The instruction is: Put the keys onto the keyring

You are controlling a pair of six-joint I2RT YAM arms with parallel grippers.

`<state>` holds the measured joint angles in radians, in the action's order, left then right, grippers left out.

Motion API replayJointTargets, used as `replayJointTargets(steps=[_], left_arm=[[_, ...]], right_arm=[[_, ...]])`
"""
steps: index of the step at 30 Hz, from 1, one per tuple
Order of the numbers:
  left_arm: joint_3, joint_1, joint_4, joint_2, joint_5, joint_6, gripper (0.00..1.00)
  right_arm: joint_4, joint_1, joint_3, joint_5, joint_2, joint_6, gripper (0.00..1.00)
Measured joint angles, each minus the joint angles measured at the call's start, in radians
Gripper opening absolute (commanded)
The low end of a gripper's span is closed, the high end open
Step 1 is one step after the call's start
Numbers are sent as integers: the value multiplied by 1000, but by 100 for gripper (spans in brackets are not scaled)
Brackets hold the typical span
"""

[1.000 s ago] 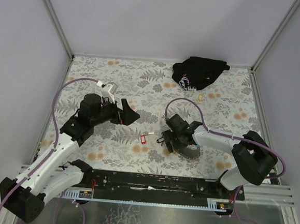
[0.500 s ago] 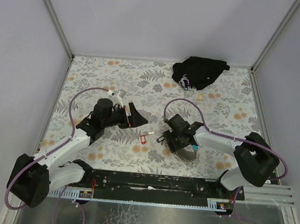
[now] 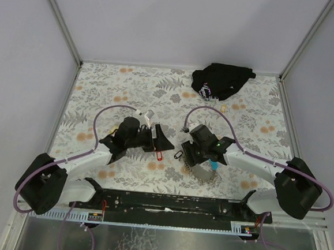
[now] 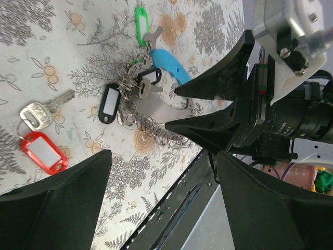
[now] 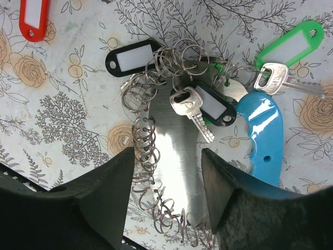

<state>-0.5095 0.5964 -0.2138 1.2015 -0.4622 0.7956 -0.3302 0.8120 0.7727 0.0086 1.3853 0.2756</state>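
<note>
The keyring bundle is a shiny grey strap [image 5: 174, 151] with a chain of metal rings [image 5: 143, 140] and a light-blue piece [image 5: 263, 130]. Keys hang on it with black tags [image 5: 130, 58] and a green tag [image 5: 289, 44]. My right gripper [image 5: 166, 208] hovers part open above the strap, its fingers touching neither the ring chain nor the strap. A loose key with a red tag [image 4: 44, 151] lies on the cloth just left of it. My left gripper [image 4: 161, 208] hovers open over that key [image 3: 159, 155], nothing between its fingers [image 4: 52, 208]. The two grippers [image 3: 164, 143] [image 3: 189, 153] nearly meet.
A black cloth bundle [image 3: 221, 81] lies at the back right. A small yellow-tagged key [image 3: 224, 108] sits in front of it. The black base rail [image 3: 166, 203] runs along the near edge, close under both grippers. Grey walls close in the floral cloth [image 3: 112, 86].
My left arm has swung right and forward to the red-tagged key, its jaws narrowing a little. The right gripper has risen a little above the strap and ring chain, its jaws narrowing but holding neither.
</note>
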Motion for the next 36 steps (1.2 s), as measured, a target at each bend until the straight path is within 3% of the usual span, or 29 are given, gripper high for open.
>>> replayJointTargets(steps=[12,16,22,31,36], left_arm=[[0,64,-9,74,71,-16,73],[0,64,-8,67,100,-37,64],[3,64,-10,98,102,-56,56],[51,65,-11,98,99,-68,54],[60,68,-15,98,95,-71,54]], right_arm=[[4,-2,1,-57,36,-18,46],[4,-2,26,-81,75,-38,42],[34,-2,32,-101,113,-40,40],[68,-2,81,-105,192,-39,40],[82,-1,103,-71,203,-28,34]])
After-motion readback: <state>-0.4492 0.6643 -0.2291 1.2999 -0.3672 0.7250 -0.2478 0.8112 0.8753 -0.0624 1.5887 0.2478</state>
